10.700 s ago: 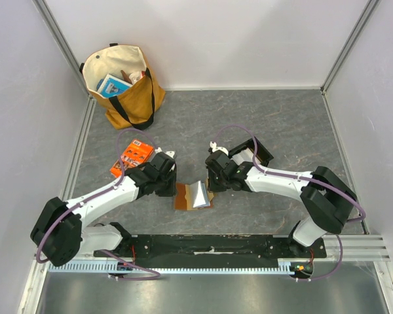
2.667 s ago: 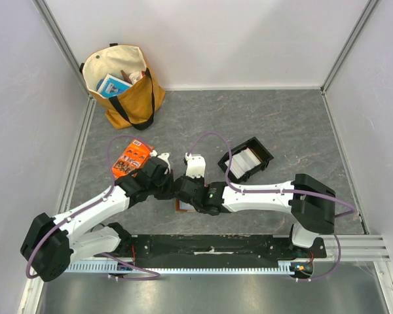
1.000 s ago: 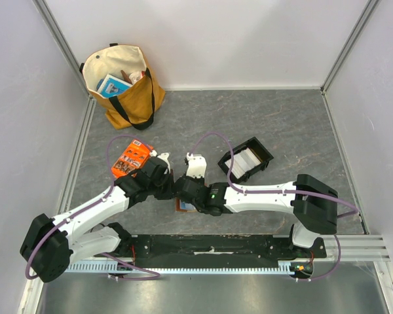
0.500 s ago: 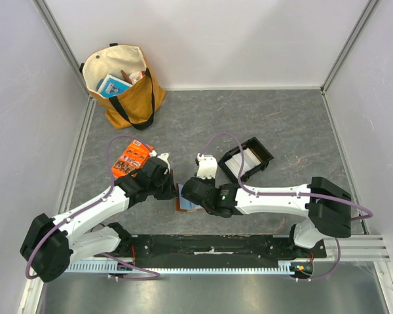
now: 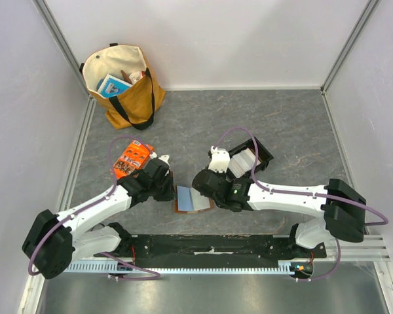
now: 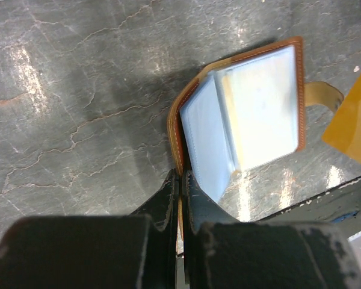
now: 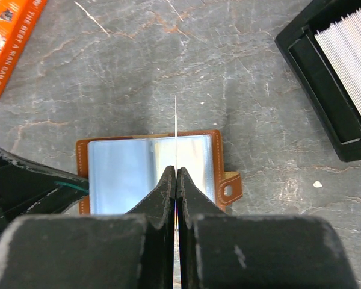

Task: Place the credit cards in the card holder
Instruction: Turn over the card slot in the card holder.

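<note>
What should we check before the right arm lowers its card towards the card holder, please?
1. Card gripped: ok. The right gripper is shut on a card, seen edge-on.
2. Holder open: ok. The card holder lies open, sleeves facing up.
3. Holder steadied: ok. The left gripper is shut on the edge of its cover.
4. Card lined up with a sleeve mouth: cannot tell. The right wrist view only shows the card over the holder.
5. Target sleeve empty: cannot tell. Glare hides the contents.
6. More cards on hand: ok. Spare cards stand in the black tray.
</note>
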Controlling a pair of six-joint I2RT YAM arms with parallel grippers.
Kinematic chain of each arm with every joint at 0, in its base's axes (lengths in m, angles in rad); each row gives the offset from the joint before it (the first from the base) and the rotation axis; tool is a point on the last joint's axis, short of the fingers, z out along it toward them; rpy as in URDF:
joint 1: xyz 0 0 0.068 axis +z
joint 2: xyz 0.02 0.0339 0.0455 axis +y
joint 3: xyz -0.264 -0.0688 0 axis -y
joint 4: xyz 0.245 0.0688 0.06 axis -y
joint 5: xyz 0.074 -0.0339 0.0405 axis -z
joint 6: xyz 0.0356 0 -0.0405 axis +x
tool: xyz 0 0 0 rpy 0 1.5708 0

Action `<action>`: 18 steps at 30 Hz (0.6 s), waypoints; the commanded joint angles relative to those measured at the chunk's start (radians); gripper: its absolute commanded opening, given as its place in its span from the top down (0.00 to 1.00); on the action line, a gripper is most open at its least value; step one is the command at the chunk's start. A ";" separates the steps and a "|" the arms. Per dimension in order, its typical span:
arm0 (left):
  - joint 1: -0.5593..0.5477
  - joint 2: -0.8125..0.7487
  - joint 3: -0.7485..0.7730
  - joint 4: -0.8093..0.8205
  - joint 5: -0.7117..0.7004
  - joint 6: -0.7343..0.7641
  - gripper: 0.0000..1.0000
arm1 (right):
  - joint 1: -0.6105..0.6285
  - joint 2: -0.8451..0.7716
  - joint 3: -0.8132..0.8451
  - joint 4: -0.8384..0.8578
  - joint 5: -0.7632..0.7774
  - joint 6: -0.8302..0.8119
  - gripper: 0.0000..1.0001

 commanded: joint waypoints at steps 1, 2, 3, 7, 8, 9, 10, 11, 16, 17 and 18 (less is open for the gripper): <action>-0.001 0.018 -0.022 0.027 -0.010 0.001 0.98 | -0.032 0.022 -0.026 0.002 -0.056 0.011 1.00; -0.002 0.020 -0.025 0.030 -0.011 0.001 0.98 | -0.040 0.029 -0.031 0.002 -0.074 0.011 1.00; -0.002 0.021 -0.028 0.033 -0.010 0.001 0.98 | -0.049 0.030 -0.043 0.007 -0.092 0.011 1.00; -0.001 0.027 -0.027 0.035 -0.011 0.004 0.98 | -0.084 0.035 -0.083 0.048 -0.177 0.001 1.00; -0.001 0.029 -0.027 0.036 -0.011 0.005 0.98 | -0.090 0.042 -0.089 0.050 -0.191 -0.002 1.00; -0.001 0.032 -0.028 0.036 -0.011 0.007 0.98 | -0.094 0.046 -0.094 0.051 -0.201 0.001 1.00; -0.002 0.032 -0.027 0.038 -0.011 0.007 0.98 | -0.097 0.050 -0.097 0.051 -0.209 0.002 1.00; -0.001 0.035 -0.025 0.038 -0.011 0.009 0.98 | -0.100 0.053 -0.101 0.051 -0.220 0.004 1.00; -0.001 0.043 -0.028 0.044 -0.010 0.005 0.98 | -0.103 0.085 -0.114 0.090 -0.269 0.005 1.00; -0.001 0.044 -0.028 0.045 -0.008 0.004 0.98 | -0.104 0.093 -0.112 0.094 -0.275 0.007 1.00; -0.001 0.044 -0.028 0.045 -0.008 0.005 0.98 | -0.103 0.101 -0.112 0.102 -0.289 0.005 1.00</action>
